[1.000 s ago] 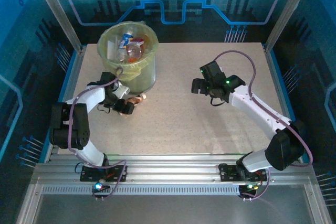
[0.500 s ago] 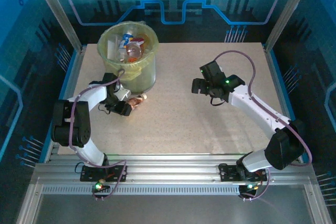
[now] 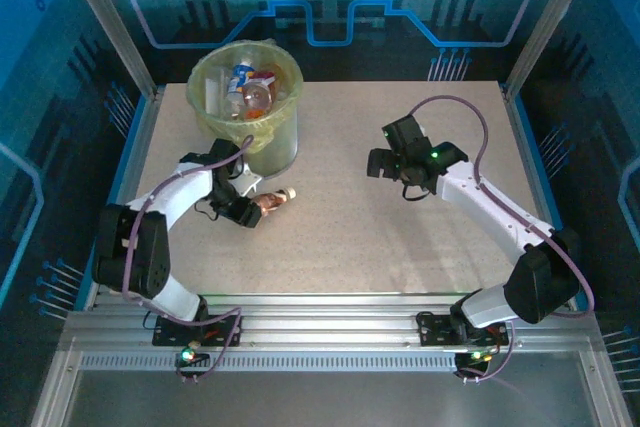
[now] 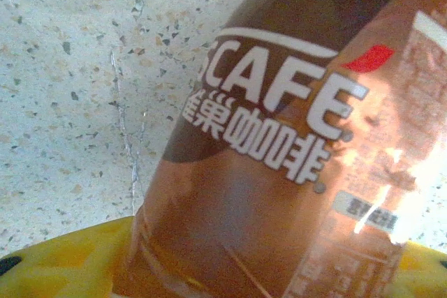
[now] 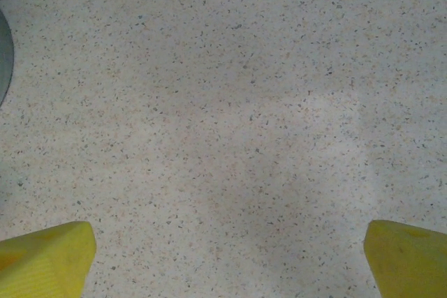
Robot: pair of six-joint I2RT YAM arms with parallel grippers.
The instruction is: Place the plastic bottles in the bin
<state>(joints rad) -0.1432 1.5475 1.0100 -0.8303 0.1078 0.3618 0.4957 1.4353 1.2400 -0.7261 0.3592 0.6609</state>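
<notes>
the round translucent bin lined with a yellow-green plastic bag [image 3: 268, 142] stands at about 10 o'clock on the speckled pale worktop [image 3: 400, 247], with several crushed plastic bottles with red, blue and white labels [image 3: 250, 85] heaped inside it. just beside the bin's base, at its 5 o'clock, a small clear plastic bottle with a brown coffee label [image 3: 277, 199] lies on its side on the worktop, its lighter end pointing toward 3 o'clock. the left gripper [image 3: 256, 205] is clenched on this bottle from the 9 o'clock side. in the left wrist view the brown label with white lettering looms close and tilted, and the yellow fingertips [image 4: 56, 263] press in on it from the lower corners. the right gripper [image 3: 383, 162] hangs well apart from the bottle, toward 3 o'clock of it, above bare worktop. its jaws stand released and wide, the yellow fingertips [image 5: 42, 256] at the two lower corners of the right wrist view with nothing between them.
</notes>
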